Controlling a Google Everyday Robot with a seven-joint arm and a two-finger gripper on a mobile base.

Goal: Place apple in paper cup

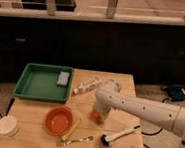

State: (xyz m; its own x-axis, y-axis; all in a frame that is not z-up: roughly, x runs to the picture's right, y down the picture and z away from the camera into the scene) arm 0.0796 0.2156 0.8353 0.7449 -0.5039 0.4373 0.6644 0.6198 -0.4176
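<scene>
The apple [96, 117] is a small orange-red fruit on the wooden table, right of the orange bowl. My gripper [99, 111] comes down from the white arm on the right and sits right over the apple, hiding its top. The paper cup [8, 127] is a short white cup at the table's front left corner, far to the left of the gripper.
An orange bowl [59, 120] stands between the apple and the cup. A green tray [34, 84] holding a grey sponge [63, 78] is at the back left. A lying plastic bottle [88, 85], a brush [119, 135] and gold cutlery [75, 136] are also on the table.
</scene>
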